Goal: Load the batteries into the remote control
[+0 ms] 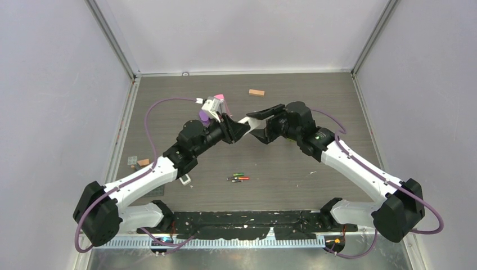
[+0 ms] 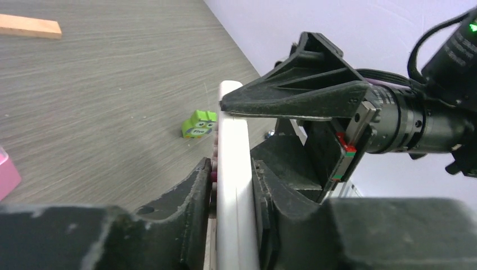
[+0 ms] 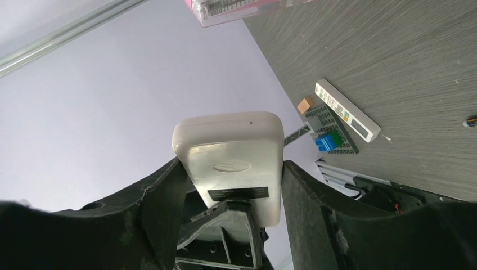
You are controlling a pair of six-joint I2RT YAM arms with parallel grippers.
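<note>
Pincers of both arms are closed on one white remote control (image 3: 228,140), which is held in the air over the middle of the counter (image 1: 315,95). The left pincer (image 2: 232,166) is clamped on its flat faces, and the right pincer (image 3: 230,166) is set against its side edges.

With two grips held at once, the remote could be twisted or levered loose if one arm is moved alone. It could be dropped if one grip is eased before the other is firm. Its back cover appears to be shut, so a slip is to be feared when the cover is pushed.

The batteries (image 1: 238,178) lie on the counter nearer the bases, well apart from the remote, and could easily be rolled away.

Counted:
- two pincers
- two remotes, one held and a second remote (image 3: 346,117) lying flat
- four batteries, as far as can be told
</note>
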